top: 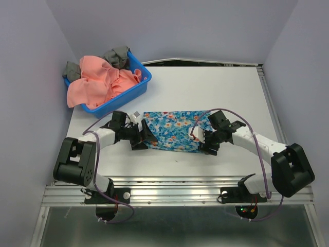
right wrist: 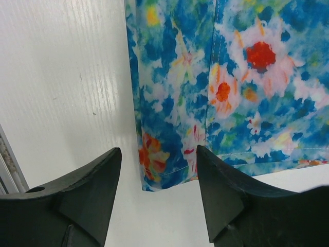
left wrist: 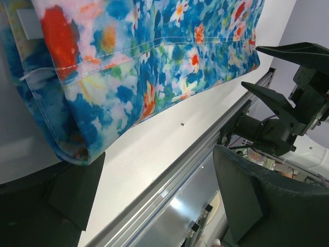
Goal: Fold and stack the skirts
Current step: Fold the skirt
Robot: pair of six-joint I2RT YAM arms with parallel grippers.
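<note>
Right wrist: the right gripper (right wrist: 159,154) is released, a corner of the blue floral skirt (right wrist: 247,77) lying just ahead of its jaws on the bench (right wrist: 61,77). The left gripper (left wrist: 159,170) gapes wide at the opposite edge, both apparently about to grip the skirt.

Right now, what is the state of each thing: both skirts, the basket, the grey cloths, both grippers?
Blue skirt: flat on the table as a rectangle, not held.
Pink skirt: crumpled in the basket, unfolded.
Basket: upright, heaped with cloth.
Grey cloths: bunched at the basket's far side.
Left gripper: open, at the blue skirt's left edge.
Right gripper: open, at its right edge.
</note>
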